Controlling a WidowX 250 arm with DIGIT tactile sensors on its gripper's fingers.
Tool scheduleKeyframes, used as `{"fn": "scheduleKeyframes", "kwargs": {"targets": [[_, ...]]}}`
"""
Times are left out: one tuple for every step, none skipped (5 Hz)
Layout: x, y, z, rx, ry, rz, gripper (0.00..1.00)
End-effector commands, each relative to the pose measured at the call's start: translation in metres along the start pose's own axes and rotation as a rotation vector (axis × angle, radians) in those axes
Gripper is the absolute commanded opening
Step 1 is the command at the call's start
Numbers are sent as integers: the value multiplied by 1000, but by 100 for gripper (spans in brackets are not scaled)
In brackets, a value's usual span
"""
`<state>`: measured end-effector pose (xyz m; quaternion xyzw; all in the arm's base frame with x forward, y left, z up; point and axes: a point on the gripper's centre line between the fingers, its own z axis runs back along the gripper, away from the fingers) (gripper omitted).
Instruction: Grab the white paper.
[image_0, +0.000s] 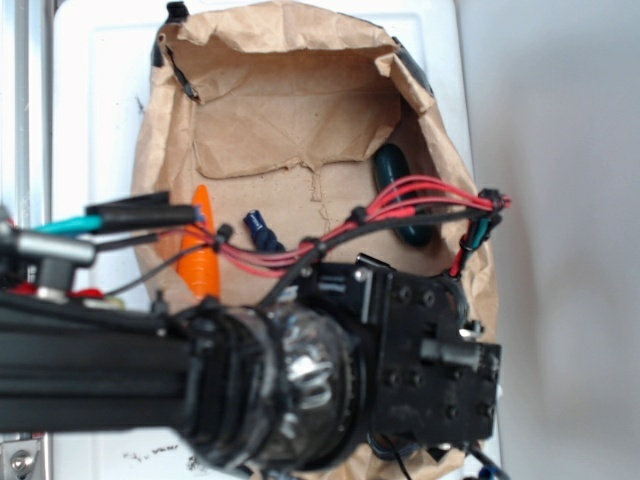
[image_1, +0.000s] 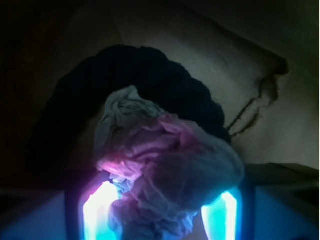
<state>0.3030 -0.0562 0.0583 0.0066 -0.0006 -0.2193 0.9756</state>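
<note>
The white paper (image_1: 165, 160), a crumpled, wrinkled ball, fills the space between my two glowing fingers in the wrist view. My gripper (image_1: 167, 192) is shut on it: the left finger (image_1: 102, 210) presses its side and the right finger (image_1: 224, 215) sits under its bulging edge. In the exterior view the arm's black wrist block (image_0: 430, 370) hangs over the near end of the brown paper bag (image_0: 280, 90) and hides both the fingers and the paper.
An orange carrot (image_0: 200, 250), a small blue piece (image_0: 262, 228) and a dark green object (image_0: 400, 190) lie on the opened bag. A dark rounded thing (image_1: 165, 70) sits right behind the paper. The bag's raised walls ring the area.
</note>
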Motion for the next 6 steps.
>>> {"fn": "scheduleKeyframes", "kwargs": {"targets": [[-39, 34, 91, -14, -287, 171, 0], [-67, 52, 124, -5, -330, 219, 0], [-93, 65, 157, 89, -274, 267, 0], [-97, 72, 176, 89, -223, 297, 0], [-91, 77, 190, 115, -199, 334, 0], [-87, 75, 186, 182, -106, 329, 0]]}}
